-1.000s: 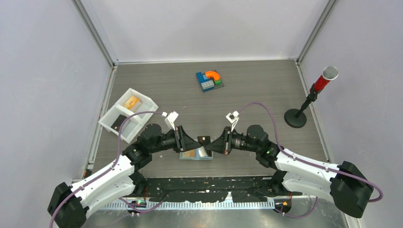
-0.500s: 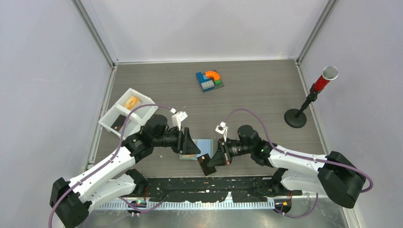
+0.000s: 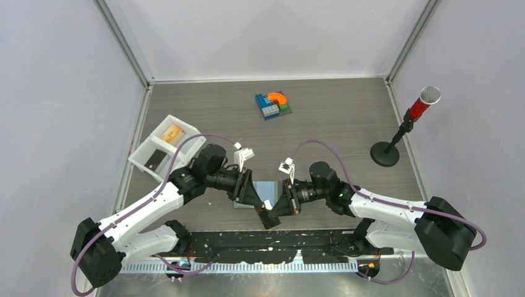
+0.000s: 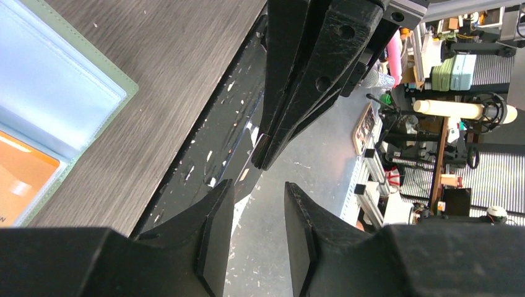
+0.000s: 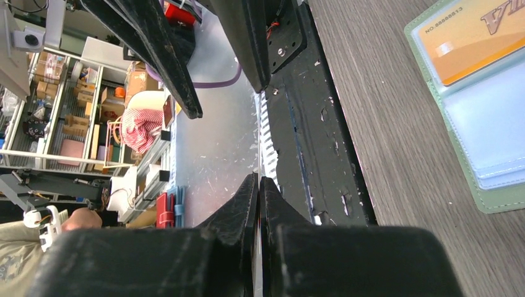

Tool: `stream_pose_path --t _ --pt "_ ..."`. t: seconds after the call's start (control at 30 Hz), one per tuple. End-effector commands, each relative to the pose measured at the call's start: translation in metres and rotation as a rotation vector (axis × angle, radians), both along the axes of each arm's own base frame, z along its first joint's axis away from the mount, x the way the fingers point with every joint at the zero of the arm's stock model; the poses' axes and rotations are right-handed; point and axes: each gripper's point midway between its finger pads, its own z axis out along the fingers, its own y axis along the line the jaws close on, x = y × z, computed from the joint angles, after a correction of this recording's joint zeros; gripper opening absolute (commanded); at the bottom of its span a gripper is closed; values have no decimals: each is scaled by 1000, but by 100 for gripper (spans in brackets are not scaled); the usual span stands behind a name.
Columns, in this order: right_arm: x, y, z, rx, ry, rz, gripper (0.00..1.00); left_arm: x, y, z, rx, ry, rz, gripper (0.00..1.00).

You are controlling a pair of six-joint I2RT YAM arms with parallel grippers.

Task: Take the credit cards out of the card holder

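The right gripper [image 5: 259, 180] pinches a dark credit card [image 3: 267, 218] beside the open card holder [image 3: 267, 187] lying between the arms, so the left gripper [image 4: 257, 192], spread and empty, should probably line its fingers squarely over the card's free edge before closing.

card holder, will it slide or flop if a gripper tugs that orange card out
Probably slides: card holder lies flat on table, nothing pinning it. Likely floppy: looks thin and soft. Orange card sits snug, so may drag it.
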Motion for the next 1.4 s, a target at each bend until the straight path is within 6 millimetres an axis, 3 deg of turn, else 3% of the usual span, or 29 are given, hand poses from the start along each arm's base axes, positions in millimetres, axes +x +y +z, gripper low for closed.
stream_pose_path --t 0.0,0.37,0.57,0.77,1.13,1.23,1.37 --pt "0 8 26 78 -49 32 5 -6 -8 15 -80 2 -63 36" --pt "-2 7 41 118 -74 43 5 -6 -13 11 -72 33 -90 35" --pt "-4 4 38 109 -75 41 5 2 -9 6 6 15 -62 43" --pt "-7 3 40 117 -62 52 5 3 -12 14 13 27 -79 42" --pt "-12 1 43 133 -67 72 5 -1 -10 9 44 59 -109 39" --pt "-12 2 46 144 -66 78 5 -4 -10 8 35 67 -117 31" --pt "-11 5 44 137 -60 87 5 -5 -13 16 -5 58 -124 2"
